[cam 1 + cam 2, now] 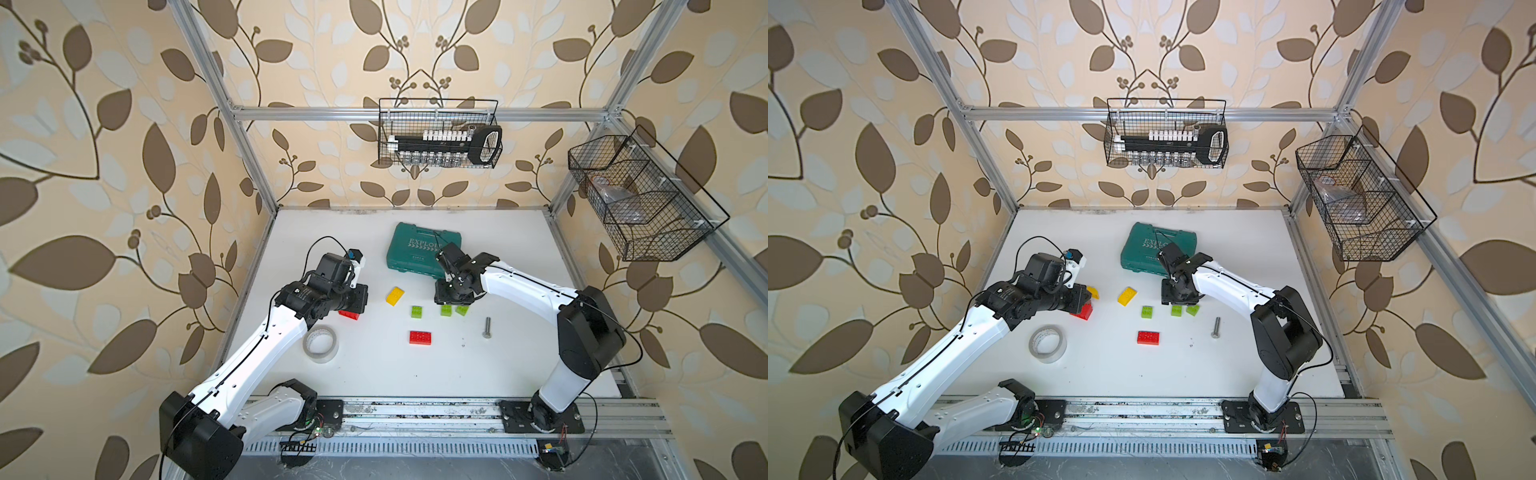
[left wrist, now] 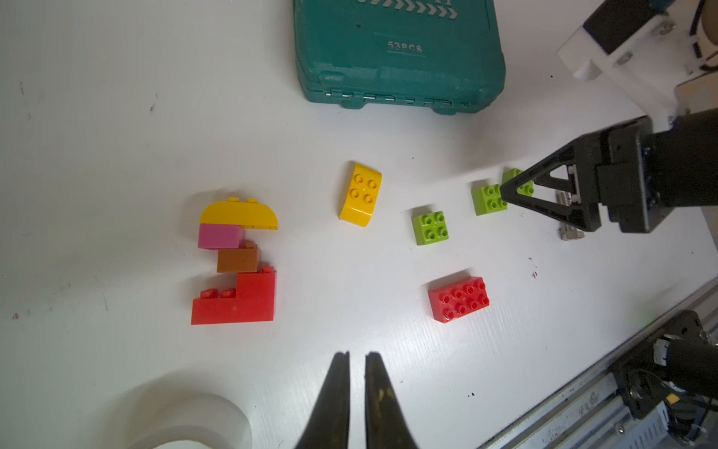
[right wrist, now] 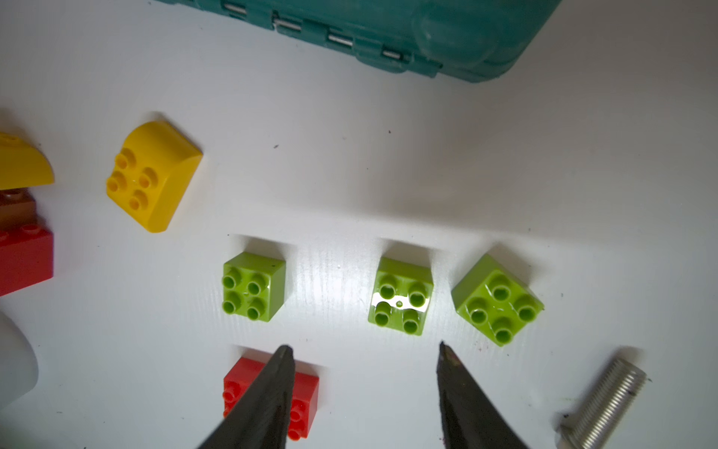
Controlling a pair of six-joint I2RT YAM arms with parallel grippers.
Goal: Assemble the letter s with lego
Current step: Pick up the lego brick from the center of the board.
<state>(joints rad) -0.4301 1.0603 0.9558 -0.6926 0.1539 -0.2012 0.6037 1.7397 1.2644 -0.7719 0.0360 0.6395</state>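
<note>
My left jaws were clenched empty, short of the half-built S [image 2: 237, 261] lying flat on the bench [image 2: 116, 136]. My right jaws hung released, a green brick [image 3: 401, 299] just beyond their gap, probably my next piece; the yellow brick [image 3: 155, 175] lay farther off.

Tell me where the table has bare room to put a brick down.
Widest bare patch: between the loose red brick, the tape roll and the front rail. Another strip: between the green case and the back wall. Crowded: the row from the yellow brick past the green bricks to the bolt.
</note>
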